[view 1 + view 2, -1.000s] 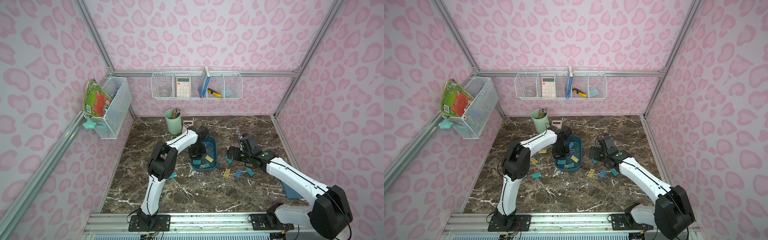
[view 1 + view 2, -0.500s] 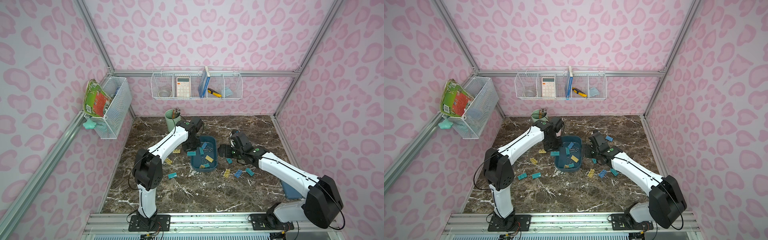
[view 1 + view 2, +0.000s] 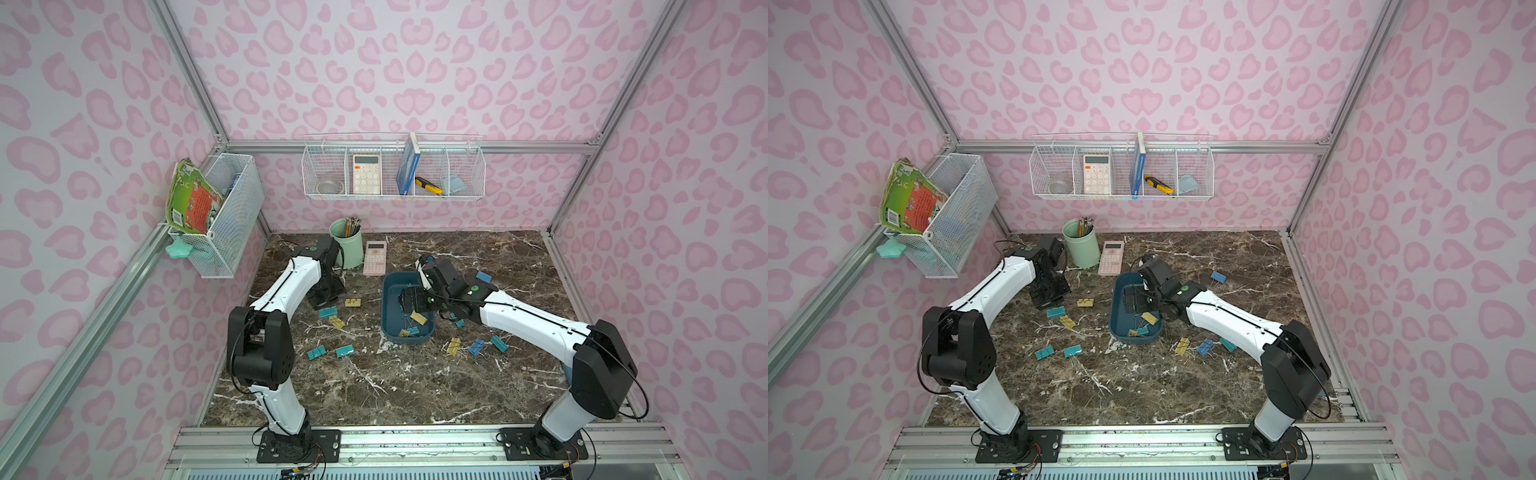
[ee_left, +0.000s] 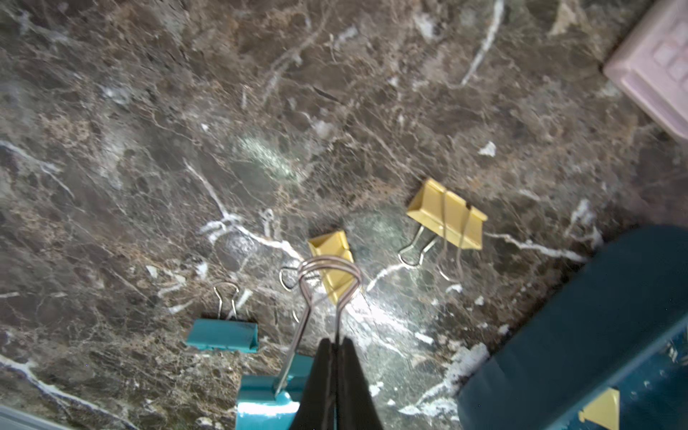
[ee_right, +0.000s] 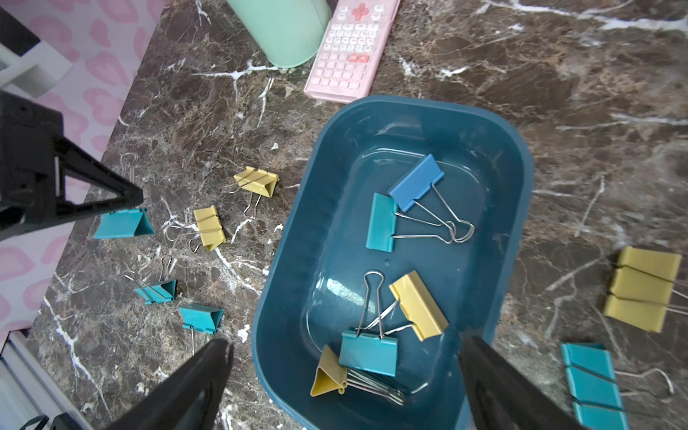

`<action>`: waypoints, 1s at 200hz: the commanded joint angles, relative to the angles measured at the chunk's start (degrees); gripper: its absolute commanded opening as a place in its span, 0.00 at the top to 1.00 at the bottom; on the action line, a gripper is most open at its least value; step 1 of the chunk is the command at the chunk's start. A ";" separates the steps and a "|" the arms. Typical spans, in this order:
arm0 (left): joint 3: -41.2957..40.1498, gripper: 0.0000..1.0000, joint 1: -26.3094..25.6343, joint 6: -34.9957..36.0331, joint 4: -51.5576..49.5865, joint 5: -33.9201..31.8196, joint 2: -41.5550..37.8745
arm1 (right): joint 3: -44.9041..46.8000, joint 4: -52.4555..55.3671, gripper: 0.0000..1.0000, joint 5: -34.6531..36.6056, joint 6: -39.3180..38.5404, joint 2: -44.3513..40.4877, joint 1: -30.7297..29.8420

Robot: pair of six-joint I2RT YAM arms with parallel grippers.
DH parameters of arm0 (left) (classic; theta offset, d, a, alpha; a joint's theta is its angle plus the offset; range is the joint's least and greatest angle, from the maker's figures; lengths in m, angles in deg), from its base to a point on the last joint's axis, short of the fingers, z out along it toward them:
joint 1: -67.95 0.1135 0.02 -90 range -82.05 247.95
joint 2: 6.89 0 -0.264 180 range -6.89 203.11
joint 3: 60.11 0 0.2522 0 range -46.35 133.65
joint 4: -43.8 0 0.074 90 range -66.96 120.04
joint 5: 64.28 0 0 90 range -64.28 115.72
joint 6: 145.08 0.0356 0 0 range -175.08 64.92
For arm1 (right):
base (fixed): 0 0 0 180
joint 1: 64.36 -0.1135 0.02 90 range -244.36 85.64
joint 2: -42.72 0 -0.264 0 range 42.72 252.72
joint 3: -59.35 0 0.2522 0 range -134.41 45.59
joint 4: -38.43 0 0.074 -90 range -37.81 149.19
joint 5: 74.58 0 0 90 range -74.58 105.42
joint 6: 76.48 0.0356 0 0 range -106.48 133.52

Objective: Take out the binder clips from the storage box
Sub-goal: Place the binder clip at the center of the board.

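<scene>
The storage box [image 3: 388, 328] [image 3: 1115, 320] is a dark teal tub in the middle of the marble floor. Several binder clips lie in it: a blue one [image 5: 417, 182], teal ones [image 5: 368, 348] and yellow ones [image 5: 419, 305]. My right gripper [image 5: 346, 346] [image 3: 409, 301] hangs open over the box, empty. Left of the box, my left gripper [image 4: 337, 344] [image 3: 328, 299] is shut on the wire handle of a teal binder clip [image 4: 266, 394] [image 5: 123, 223], low over the marble. More clips lie loose on both sides of the box [image 3: 353, 302] [image 3: 476, 347].
A mint-green cup [image 3: 347, 245] of pencils and a pink calculator [image 3: 375, 257] stand behind the box. White wire baskets hang on the back wall [image 3: 392, 170] and the left wall [image 3: 224, 212]. Loose clips lie near the left gripper [image 4: 446, 216] [image 4: 223, 335].
My left gripper has carried the teal clip out of the box to the marble on its left. My right gripper has moved left from beside the box to over it, staying open.
</scene>
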 commanded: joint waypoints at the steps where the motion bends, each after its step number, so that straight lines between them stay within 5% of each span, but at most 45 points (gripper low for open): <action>1: 0.32 1.00 3.70 3.38 2.35 0.94 2.32 | -1.99 1.28 0.00 -0.58 -1.07 1.35 -0.94; 77: -2.46 1.00 11.67 4.32 5.15 2.27 9.92 | -5.47 4.14 0.00 0.19 -1.69 3.56 -1.42; 134: -5.87 0.57 11.70 3.44 5.05 4.21 7.38 | -6.56 5.01 0.01 0.91 -1.87 4.16 -1.31; 200: -4.90 0.55 4.31 6.51 6.05 10.94 -3.09 | -0.31 4.31 0.00 2.00 -0.08 -0.67 0.97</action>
